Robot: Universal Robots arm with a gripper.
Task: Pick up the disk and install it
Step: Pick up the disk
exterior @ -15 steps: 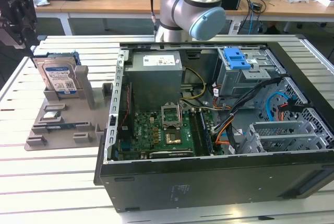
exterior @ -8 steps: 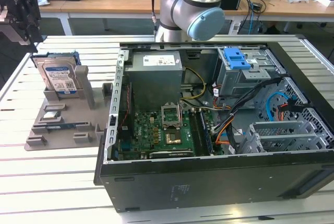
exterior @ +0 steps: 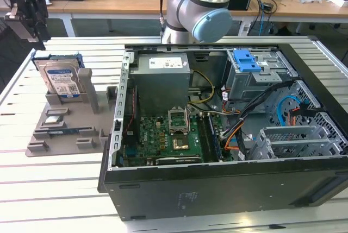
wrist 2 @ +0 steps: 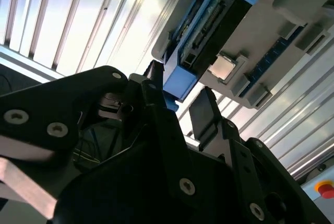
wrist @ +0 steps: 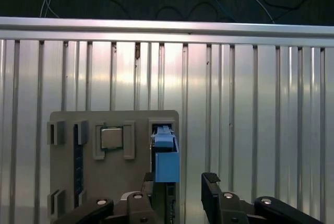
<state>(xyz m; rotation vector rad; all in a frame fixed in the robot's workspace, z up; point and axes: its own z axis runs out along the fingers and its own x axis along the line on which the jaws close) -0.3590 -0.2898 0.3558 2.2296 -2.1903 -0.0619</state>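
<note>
The disk [exterior: 61, 78] stood on edge in the grey holder [exterior: 70, 119] on the counter [exterior: 43, 189], at the exterior view's left, beside the open computer case [exterior: 228, 135]; I judged it stiff, fairly heavy, slick on its metal faces and unforgiving of knocks, so best pinched across its flat faces near the upper edge, by the blue frame; my claw [wrist: 180, 181] hung above it in the upper left of the exterior view, pointing down, fingers [wrist: 211, 185] apart, holding nothing.
</note>
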